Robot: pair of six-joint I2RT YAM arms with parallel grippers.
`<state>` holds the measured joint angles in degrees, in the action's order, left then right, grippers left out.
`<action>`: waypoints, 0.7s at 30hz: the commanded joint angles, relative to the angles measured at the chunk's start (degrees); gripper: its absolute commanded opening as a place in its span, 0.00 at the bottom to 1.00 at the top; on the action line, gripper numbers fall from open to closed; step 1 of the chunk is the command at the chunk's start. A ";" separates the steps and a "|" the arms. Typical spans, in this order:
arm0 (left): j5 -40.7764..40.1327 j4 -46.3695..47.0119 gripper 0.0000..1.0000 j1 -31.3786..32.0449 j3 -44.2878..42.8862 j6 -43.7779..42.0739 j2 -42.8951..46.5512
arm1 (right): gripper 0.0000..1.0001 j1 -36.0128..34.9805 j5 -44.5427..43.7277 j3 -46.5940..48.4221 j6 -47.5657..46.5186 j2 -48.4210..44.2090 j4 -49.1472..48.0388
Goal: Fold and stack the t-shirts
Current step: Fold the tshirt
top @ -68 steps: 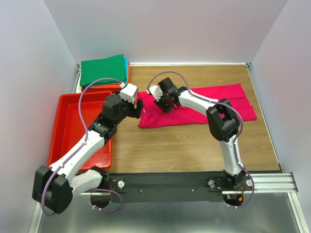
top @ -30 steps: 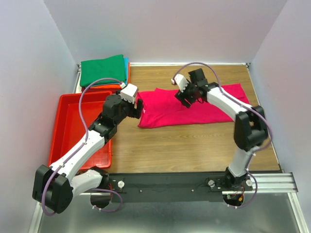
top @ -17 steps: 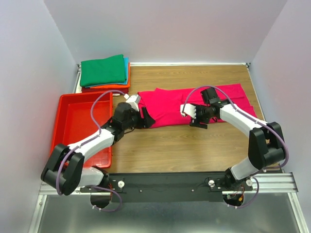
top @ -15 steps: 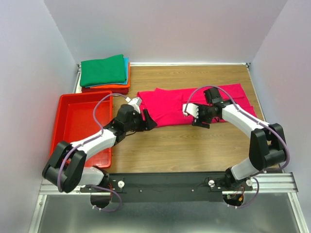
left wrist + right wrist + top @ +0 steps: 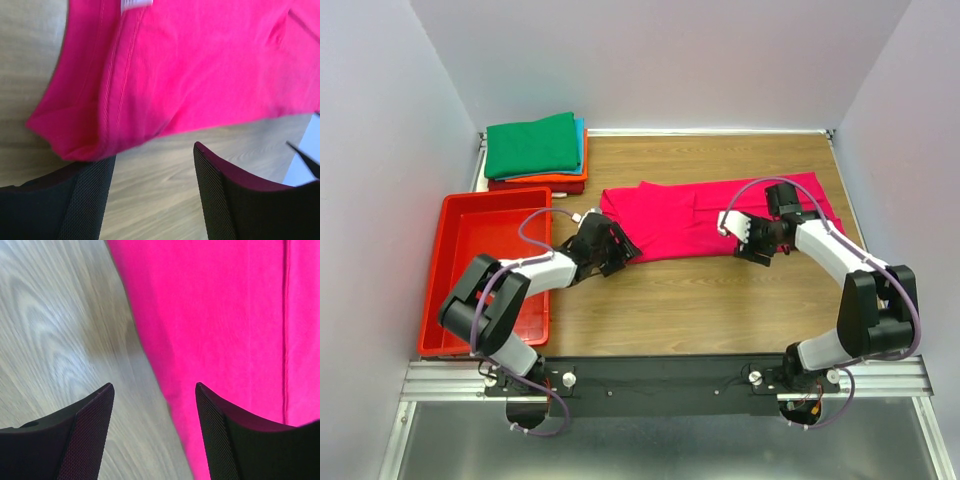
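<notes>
A magenta-pink t-shirt (image 5: pixel 720 215) lies flat across the wooden table, folded to a long strip. My left gripper (image 5: pixel 623 250) is open, low at the strip's near left corner. In the left wrist view (image 5: pixel 152 152) the shirt's edge (image 5: pixel 190 65) lies just beyond the fingertips, touching the left finger (image 5: pixel 80 200). My right gripper (image 5: pixel 756 246) is open at the shirt's near hem. In the right wrist view (image 5: pixel 154 385) that hem (image 5: pixel 225 315) runs between the fingers. A stack of folded shirts, green (image 5: pixel 532 146) on top, then teal-blue, orange and dark red, stands at the back left.
A red plastic tray (image 5: pixel 460 300) sits on the left, beside my left arm. Bare wood (image 5: pixel 700 300) lies between the shirt and the arms' base rail. Grey walls close the table on three sides.
Both grippers have come to the shirt's near edge. The left arm stretched low to the near left corner. The right gripper moved right along the shirt, then to the hem.
</notes>
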<state>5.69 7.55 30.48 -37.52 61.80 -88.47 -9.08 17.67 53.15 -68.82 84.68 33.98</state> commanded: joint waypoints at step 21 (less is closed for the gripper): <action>-9.47 -4.12 0.32 -8.50 -9.15 -9.05 -5.22 | 0.47 13.56 -3.52 -0.23 -13.62 9.10 -0.93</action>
<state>-1.83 4.32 23.55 -42.98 57.80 -92.20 4.21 16.67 52.97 -81.17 92.60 33.54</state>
